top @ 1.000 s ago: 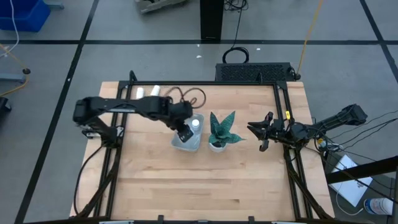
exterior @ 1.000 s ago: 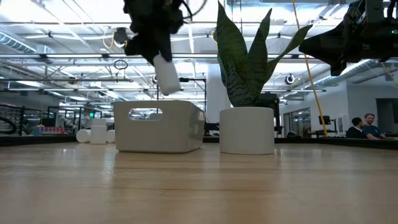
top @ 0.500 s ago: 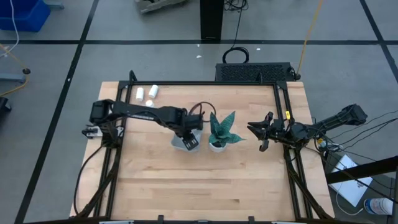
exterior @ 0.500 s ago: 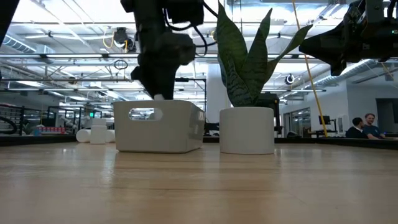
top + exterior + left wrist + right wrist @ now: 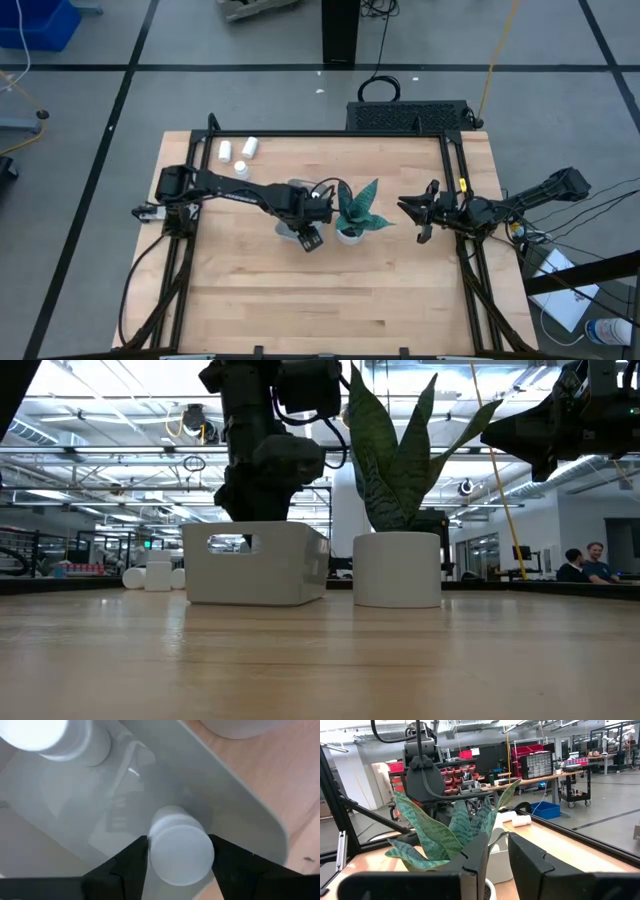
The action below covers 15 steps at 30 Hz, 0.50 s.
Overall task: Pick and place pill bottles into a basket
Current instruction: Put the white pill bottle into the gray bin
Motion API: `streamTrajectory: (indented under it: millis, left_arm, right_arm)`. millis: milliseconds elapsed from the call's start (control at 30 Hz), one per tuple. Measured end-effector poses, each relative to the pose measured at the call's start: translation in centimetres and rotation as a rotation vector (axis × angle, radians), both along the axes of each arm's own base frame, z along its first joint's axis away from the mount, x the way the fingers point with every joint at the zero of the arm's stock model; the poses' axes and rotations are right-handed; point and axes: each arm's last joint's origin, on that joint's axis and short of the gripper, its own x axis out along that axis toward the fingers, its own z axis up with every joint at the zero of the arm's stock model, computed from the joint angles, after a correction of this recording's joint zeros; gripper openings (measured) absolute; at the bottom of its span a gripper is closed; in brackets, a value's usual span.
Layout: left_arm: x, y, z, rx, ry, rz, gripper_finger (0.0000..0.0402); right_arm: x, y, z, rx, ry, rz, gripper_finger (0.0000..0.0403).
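The pale grey-blue basket (image 5: 287, 231) stands mid-table and also shows in the low view (image 5: 255, 565). My left gripper (image 5: 300, 222) reaches down into it, shut on a white pill bottle (image 5: 177, 852). A second bottle (image 5: 55, 737) stands inside the basket at its other end. Three more bottles (image 5: 240, 154) lie on the table near the far left corner. My right gripper (image 5: 405, 207) hovers at the table's right side, shut and empty; it also shows in the right wrist view (image 5: 497, 852). My left gripper pinches the bottle's round side (image 5: 152, 855) between its two fingers, one on each side. The fingers point down into the basket from above. The bottle stands upright along the fingers, inside the basket walls (image 5: 225, 785). Whether it touches the basket floor I cannot tell.
A small white pot with a green spiky plant (image 5: 352, 215) stands right beside the basket, between the two grippers; its leaves rise tall in the low view (image 5: 395, 455). Dark frame rails run along the table's left and right edges. Bare wood lies toward the near edge.
My left gripper has gone down from above the basket into it, shifting a little toward the table's right and near edges. The bottle it holds was clear above the rim and is now below it, behind the basket wall.
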Motion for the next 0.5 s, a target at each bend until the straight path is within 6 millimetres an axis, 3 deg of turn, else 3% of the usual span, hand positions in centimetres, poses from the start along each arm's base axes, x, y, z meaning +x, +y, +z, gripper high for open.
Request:
streamTrajectory:
  millis: [500]
  left_arm:
    - [-0.7,0.0,2.5,-0.030,-0.071,0.023,0.0213]
  right_arm:
    - [0.0,0.0,0.0,0.000,0.000,0.000,0.0071]
